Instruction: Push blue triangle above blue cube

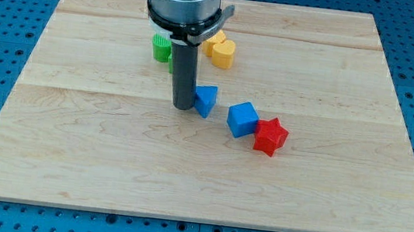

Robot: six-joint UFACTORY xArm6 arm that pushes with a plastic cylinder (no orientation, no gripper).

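Note:
The blue triangle (206,99) lies near the middle of the wooden board. The blue cube (242,120) sits just to its right and slightly lower in the view. My tip (183,107) stands right at the triangle's left side, touching or nearly touching it. The rod comes down from the arm's grey cylinder at the view's top.
A red star block (270,136) rests against the blue cube's lower right. A yellow heart block (221,50) lies above the triangle. A green block (161,48) is partly hidden behind the arm. The board (69,155) ends in edges over a blue pegboard.

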